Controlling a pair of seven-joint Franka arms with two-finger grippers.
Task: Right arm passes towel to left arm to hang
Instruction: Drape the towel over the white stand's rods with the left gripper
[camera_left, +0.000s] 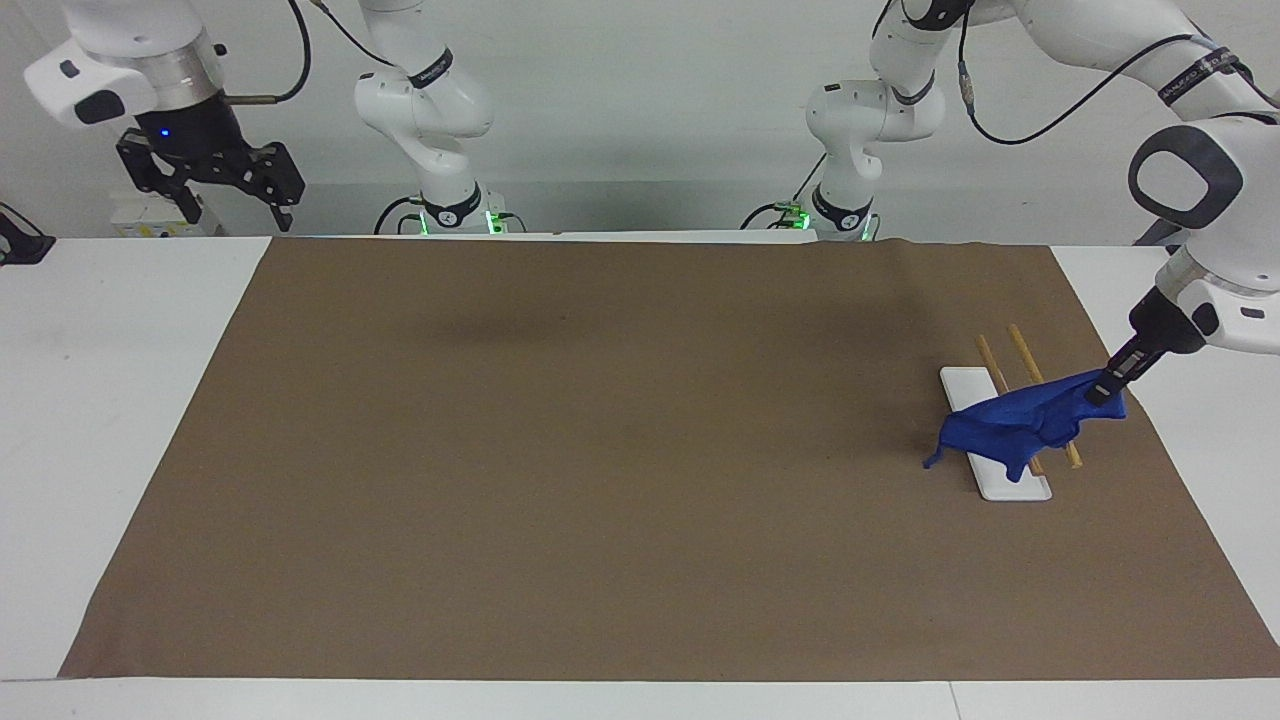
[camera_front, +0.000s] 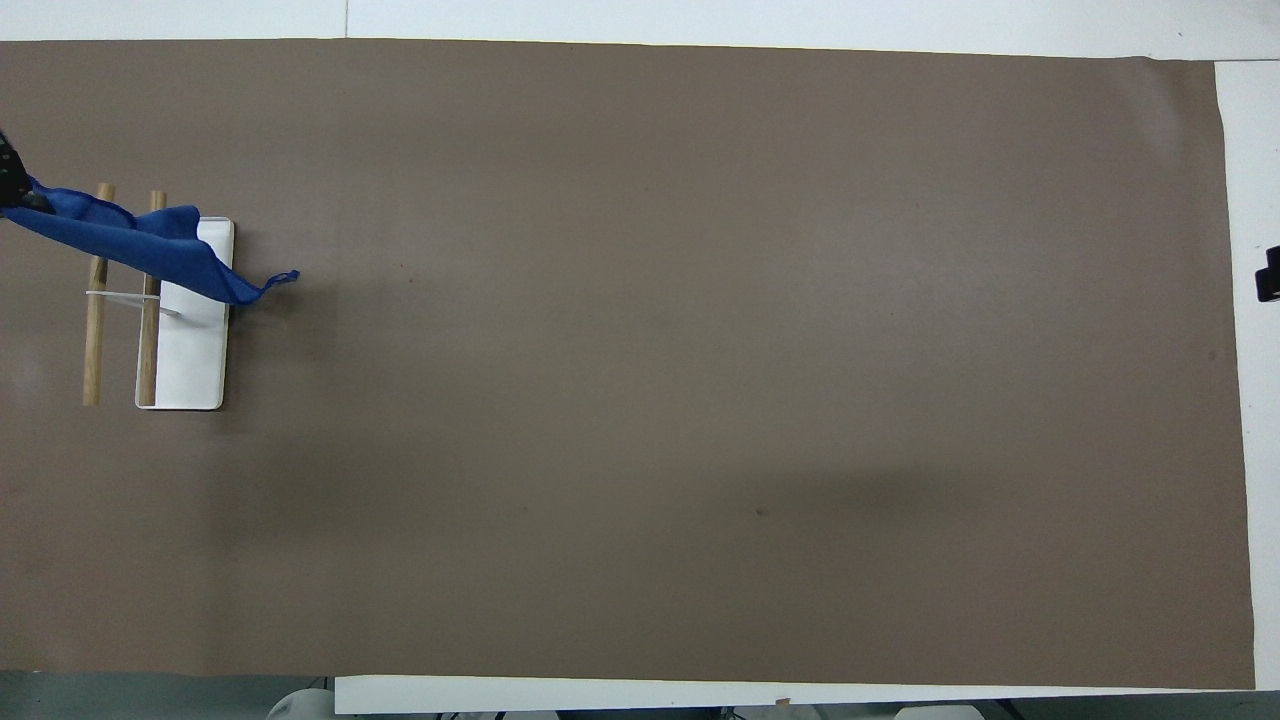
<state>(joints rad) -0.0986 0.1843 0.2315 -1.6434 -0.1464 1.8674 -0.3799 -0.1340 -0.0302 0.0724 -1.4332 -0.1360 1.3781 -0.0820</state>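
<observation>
Left hand (camera_left: 1106, 388) grips one corner of the blue towel (camera_left: 1020, 425), which drapes crumpled across the wooden rails (camera_left: 1030, 365).

The left arm reaches out from its base and bends down over the left arm's end of the table, its white forearm sloping toward the surface. Its wrist tilts downward, and the left pincer (camera_left: 1103, 388) is low, with its fingertips pressed together on a corner of the towel (camera_left: 1020, 425). In the overhead view only a dark sliver of this pincer shows at the edge. The right arm is still moving, drawn back and raised high at the right arm's end of the table, wrist pointing down. The right pincer (camera_left: 215, 185) hangs there with its fingers spread wide, holding nothing.
</observation>
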